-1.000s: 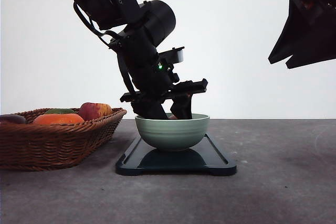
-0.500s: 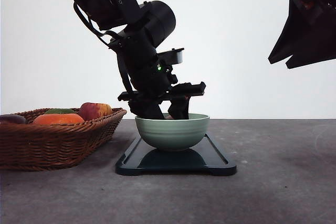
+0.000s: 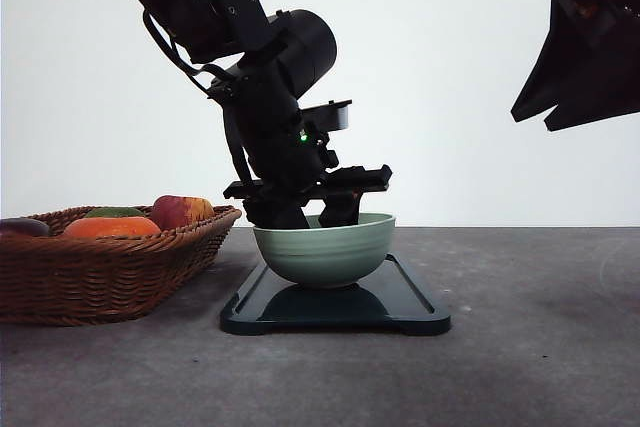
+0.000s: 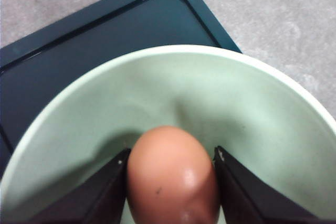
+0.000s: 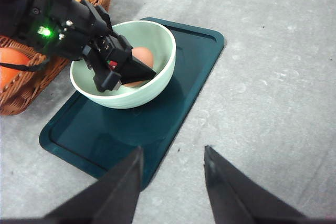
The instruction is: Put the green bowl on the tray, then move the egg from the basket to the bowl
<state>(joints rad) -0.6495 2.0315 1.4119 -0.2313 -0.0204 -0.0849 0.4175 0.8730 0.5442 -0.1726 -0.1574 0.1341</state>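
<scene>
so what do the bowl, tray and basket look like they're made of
Green bowl: probably glazed ceramic, smooth with a soft sheen and faint ridges outside. Tray: glossy dark plastic or lacquer, mirroring the bowl. Basket: brown woven wicker, its weave plainly visible.

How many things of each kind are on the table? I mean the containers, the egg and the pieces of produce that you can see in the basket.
Bowl: 1
Tray: 1
Basket: 1
Egg: 1, held inside the bowl by the left pincer
Produce visible in the basket: 4, possibly more hidden
Total: 8
</scene>
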